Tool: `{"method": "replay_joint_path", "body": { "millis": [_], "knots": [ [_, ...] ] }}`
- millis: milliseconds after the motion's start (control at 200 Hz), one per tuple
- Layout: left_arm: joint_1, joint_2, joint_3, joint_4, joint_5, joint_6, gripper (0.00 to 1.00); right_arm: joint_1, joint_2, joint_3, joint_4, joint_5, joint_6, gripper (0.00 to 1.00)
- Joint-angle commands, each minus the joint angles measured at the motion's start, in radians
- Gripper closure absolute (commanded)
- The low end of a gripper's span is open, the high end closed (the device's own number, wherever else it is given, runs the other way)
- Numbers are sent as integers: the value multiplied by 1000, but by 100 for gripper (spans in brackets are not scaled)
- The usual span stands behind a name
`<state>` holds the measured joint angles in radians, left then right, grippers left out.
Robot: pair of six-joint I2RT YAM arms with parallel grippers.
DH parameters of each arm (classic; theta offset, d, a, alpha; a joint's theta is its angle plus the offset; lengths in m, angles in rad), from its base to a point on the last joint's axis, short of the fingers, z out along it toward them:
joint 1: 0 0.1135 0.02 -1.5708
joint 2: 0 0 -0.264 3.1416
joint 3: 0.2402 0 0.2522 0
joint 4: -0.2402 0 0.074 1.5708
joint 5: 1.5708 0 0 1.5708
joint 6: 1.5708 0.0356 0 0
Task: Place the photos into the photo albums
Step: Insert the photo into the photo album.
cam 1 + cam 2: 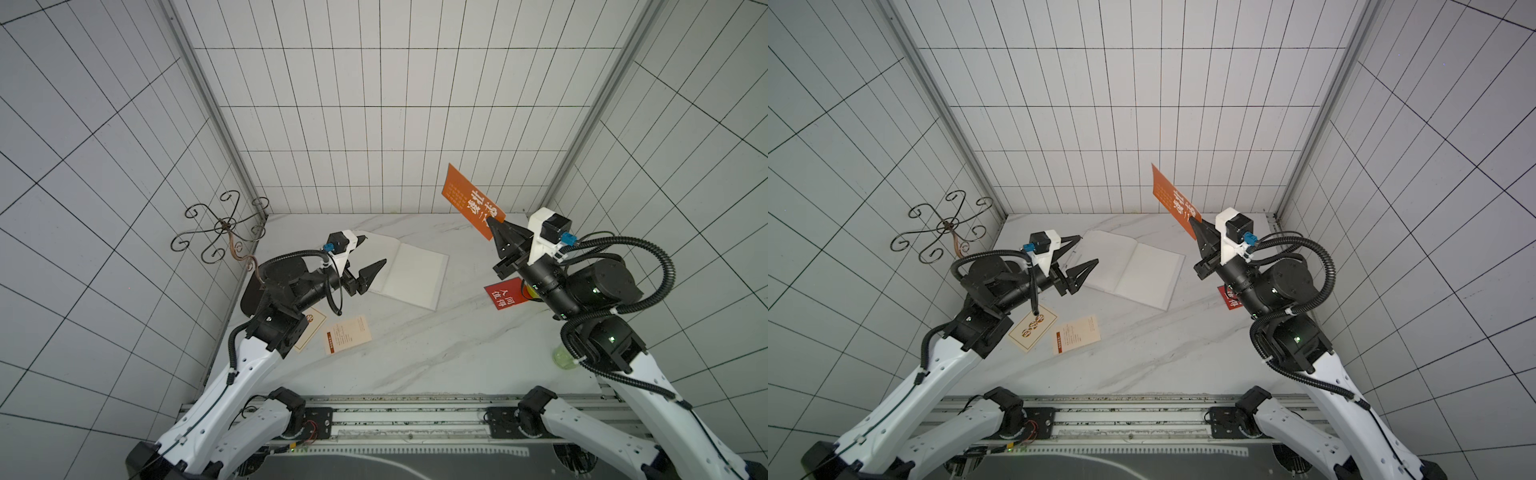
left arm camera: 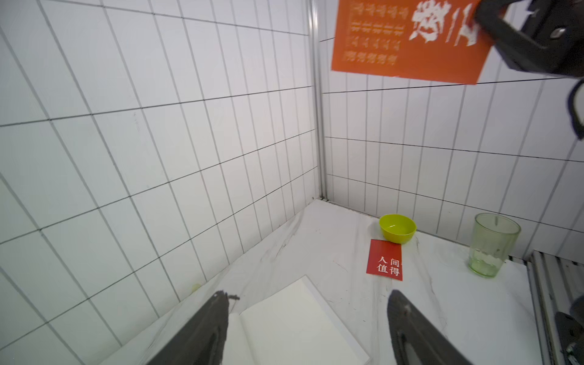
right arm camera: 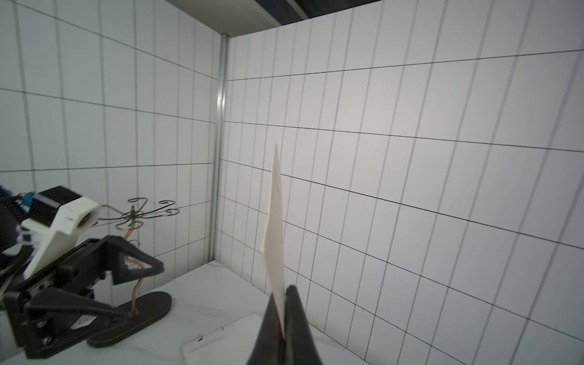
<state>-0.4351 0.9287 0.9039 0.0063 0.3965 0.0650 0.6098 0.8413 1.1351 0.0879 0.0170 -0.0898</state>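
At the far left a wire stand [image 1: 224, 226] rises from a black oval base against the wall; the left arm reaches in just beside it. The left gripper [image 1: 372, 253] is raised over the album's left edge, jaws spread wide and nothing between them; the left wrist view agrees, with both fingers [image 2: 202, 331] well apart above the blank page.

Nearer the robot, two cream cards lie flat on the table [image 1: 436, 353]; the patterned card [image 1: 1034, 328] sits partly under the left arm, and the text card [image 1: 1077, 334] lies just beside it on the right, not touching.

The album [image 1: 411, 274] lies open toward the back of the table, turned askew, bare cream pages up; no card rests on it.

To its right the right gripper [image 1: 496, 230] is lifted high, jaws clenched on the lower corner of the orange card [image 1: 469, 197]; that card stands in the air, tilted toward the back wall, white lettering facing the top views. In the right wrist view it shows edge-on, pale-backed and slightly bowed, pinched between the fingers [image 3: 297, 316].

Below the right arm the red card [image 1: 505, 293] lies flat, partly hidden in both top views; the left wrist view shows it whole, a lime bowl [image 2: 397, 228] at its far edge, touching or not I cannot tell; a green glass [image 2: 493, 249] stands upright near the right wall.
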Motion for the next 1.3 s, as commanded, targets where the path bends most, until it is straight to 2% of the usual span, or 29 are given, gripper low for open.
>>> {"method": "replay_joint_path", "body": {
  "millis": [0,120,535,820,1074,1294],
  "knots": [
    [14,43,62,-76,-206,-122,22,3,12,-71,38,232,115,100],
    [37,82,81,-85,-164,-157,22,1,24,-82,37,220,166,100],
    [89,235,170,-140,-126,-260,26,-5,122,-28,9,139,258,100],
    [90,274,106,-26,-138,-267,29,-9,139,-15,-9,97,282,100],
    [90,334,96,-16,-147,-271,30,-14,131,-45,-8,103,289,100],
    [89,420,87,0,-151,-306,32,-15,161,-83,-1,84,359,100]
  ]
}}
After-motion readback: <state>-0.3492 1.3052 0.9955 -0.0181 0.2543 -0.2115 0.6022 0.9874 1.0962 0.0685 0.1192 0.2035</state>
